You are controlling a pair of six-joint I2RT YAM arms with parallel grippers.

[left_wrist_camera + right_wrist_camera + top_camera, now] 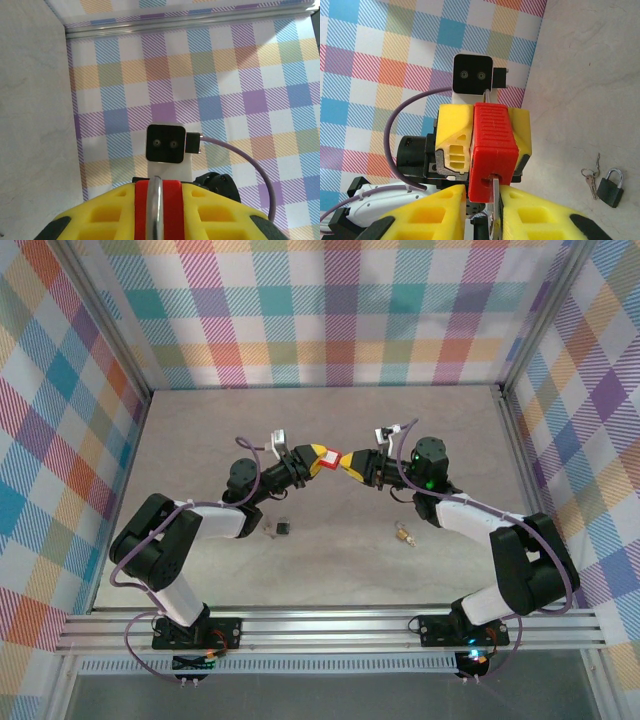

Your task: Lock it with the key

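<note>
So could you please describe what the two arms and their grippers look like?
The left arm and right arm have white links between black joint housings, each trailed by a purple cable. The left gripper and right gripper have chunky yellow fingers with moulded pockets. Each wrist carries a white camera block with a black two-lens face. A green light glows on the right arm.

No legible text or labels anywhere
</note>
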